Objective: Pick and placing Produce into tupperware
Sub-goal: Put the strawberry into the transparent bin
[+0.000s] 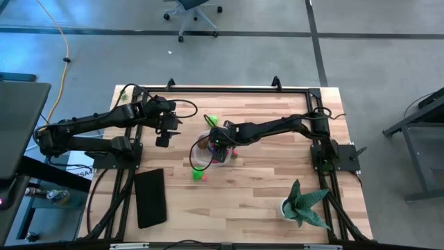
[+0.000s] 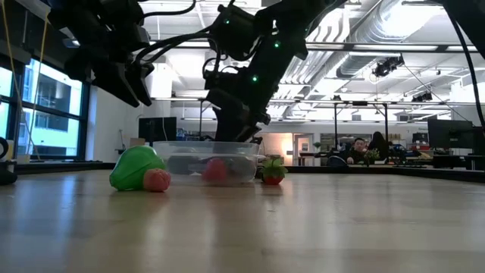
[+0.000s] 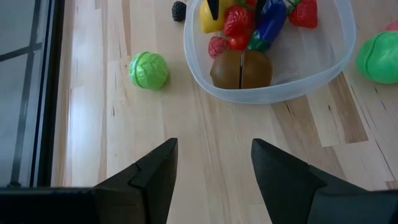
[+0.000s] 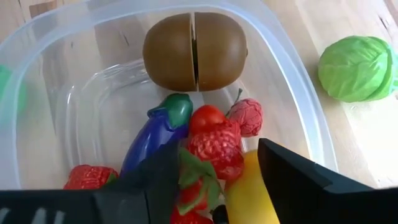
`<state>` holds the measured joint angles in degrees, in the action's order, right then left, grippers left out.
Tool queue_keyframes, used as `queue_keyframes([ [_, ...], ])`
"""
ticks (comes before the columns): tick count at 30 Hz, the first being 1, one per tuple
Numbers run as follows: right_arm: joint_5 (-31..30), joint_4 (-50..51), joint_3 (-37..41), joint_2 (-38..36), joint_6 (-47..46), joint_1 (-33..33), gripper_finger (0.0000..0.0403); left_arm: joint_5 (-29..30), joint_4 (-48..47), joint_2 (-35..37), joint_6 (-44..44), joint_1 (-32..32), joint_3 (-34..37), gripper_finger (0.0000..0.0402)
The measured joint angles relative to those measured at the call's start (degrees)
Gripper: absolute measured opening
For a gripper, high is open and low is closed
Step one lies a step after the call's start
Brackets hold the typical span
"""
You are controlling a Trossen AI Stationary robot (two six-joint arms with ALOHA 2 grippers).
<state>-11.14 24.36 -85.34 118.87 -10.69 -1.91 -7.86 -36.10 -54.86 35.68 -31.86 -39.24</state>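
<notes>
On the wooden table, near its middle, the tupperware holds kiwi, eggplant and strawberries. The right hand hangs released over them, drop apparently done; next, lift clear toward the strawberry just right of the tupperware. The left hand waits open toward the left edge.

Grey concrete floor crossed by dark seams beyond the wooden table. Rolling office chair past the far edge. Yellow cable trailing off the far-left corner. Tall windows, exposed ducts, ceiling strip lights, seated people far back.
</notes>
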Motion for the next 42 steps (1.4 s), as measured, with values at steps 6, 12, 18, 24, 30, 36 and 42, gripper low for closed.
queue_keyframes([
  [6, -4.6, 1.9, 0.0, -2.8, -0.4, 1.6, 0.0209, 0.0, 0.0, 0.0, 0.0, 0.0, 0.0, 0.0193],
  [12, -16.7, 6.6, 0.0, -7.2, -3.5, 7.1, 0.0209, 0.0, 0.0, 0.0, 0.0, 0.0, 0.0, 0.0193],
  [18, -26.6, 13.2, 0.0, -8.0, -14.9, 12.8, 0.0209, 0.0, 0.0, 0.0, 0.0, 0.0, 0.0, 0.0193],
  [24, -30.2, 11.4, 7.5, -10.6, -26.8, 16.6, 0.0209, 0.0, 0.0, 0.0, 0.0, 0.0, 0.0, 0.0193],
  [30, -24.1, -6.3, 24.2, -18.5, -25.2, 17.2, 0.0209, 0.0, 0.0, 0.0, 0.0, 0.0, 0.0, 0.0193],
  [36, -18.6, -18.8, 35.2, -22.0, -24.3, 16.9, 0.0209, 0.0, 0.0, 0.0, 0.0, 0.0, 0.0, 0.0193],
  [42, -14.7, -28.4, 41.6, -21.6, -20.3, 15.8, 0.0209, 0.0, 0.0, 0.0, 0.0, 0.0, 0.0, 0.0193],
])
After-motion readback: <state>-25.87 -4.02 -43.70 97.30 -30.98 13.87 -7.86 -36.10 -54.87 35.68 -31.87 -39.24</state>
